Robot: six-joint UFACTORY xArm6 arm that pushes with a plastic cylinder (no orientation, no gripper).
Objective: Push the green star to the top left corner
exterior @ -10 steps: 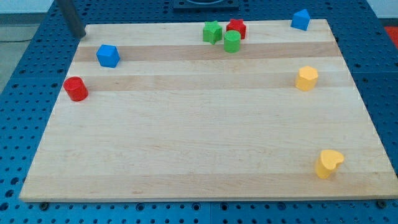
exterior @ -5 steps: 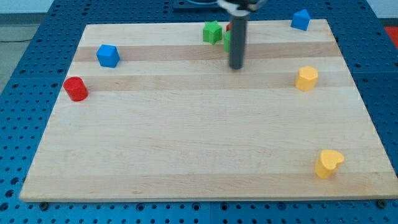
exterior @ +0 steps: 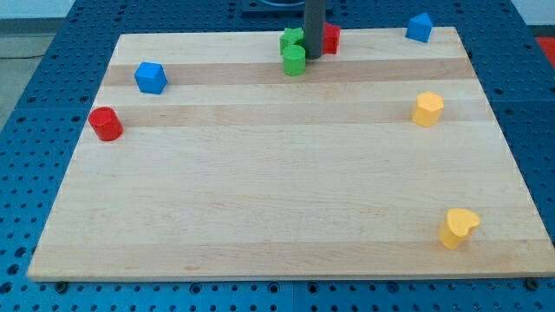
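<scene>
The green star [exterior: 290, 38] sits near the board's top edge, a little left of centre. A green cylinder [exterior: 295, 61] stands just below it, touching it. My tip [exterior: 313, 56] is right beside both, on their right side, against the cylinder. A red block [exterior: 330, 37] shows partly behind the rod on its right.
A blue block [exterior: 150, 77] and a red cylinder [exterior: 106, 124] lie at the view's left. A blue block [exterior: 420, 27] is at the top right. A yellow block [exterior: 427, 109] is at the right, a yellow heart [exterior: 457, 227] at the bottom right. The wooden board [exterior: 277, 191] lies on a blue pegboard.
My tip went from the top left corner to the board's upper middle, then up beside the green blocks. The green cylinder has shifted left, now under the green star.
</scene>
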